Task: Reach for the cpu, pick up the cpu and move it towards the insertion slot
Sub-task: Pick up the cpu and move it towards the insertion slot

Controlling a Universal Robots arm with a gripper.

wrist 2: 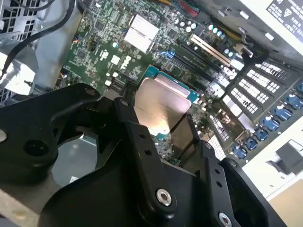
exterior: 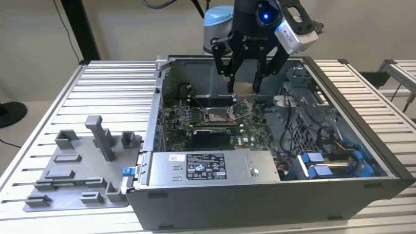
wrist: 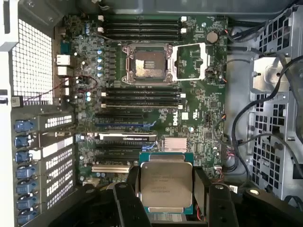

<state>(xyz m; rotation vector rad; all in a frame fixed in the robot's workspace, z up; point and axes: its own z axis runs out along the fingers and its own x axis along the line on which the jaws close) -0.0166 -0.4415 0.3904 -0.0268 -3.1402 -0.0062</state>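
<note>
While the gripper [exterior: 244, 87] hangs over the open computer case [exterior: 273, 195], it pinches the cpu [exterior: 243, 87] between its two black fingers [wrist: 126, 198]. Both wrist views show the flat silvery chip [wrist 2: 158, 106] [wrist: 166, 184] held by its edges, up in the air above the green board [wrist: 199, 118]. On that board, the insertion slot [wrist: 147, 65] sits apart from the cpu, with its metal frame lifted to one side.

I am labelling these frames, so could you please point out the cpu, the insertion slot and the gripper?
cpu [wrist: 166, 184]: first wrist view, middle of its silvery top.
insertion slot [wrist: 148, 67]: first wrist view, its dark centre inside the metal frame.
gripper [exterior: 244, 89]: exterior view, midway between the fingertips, at the held cpu.
</note>
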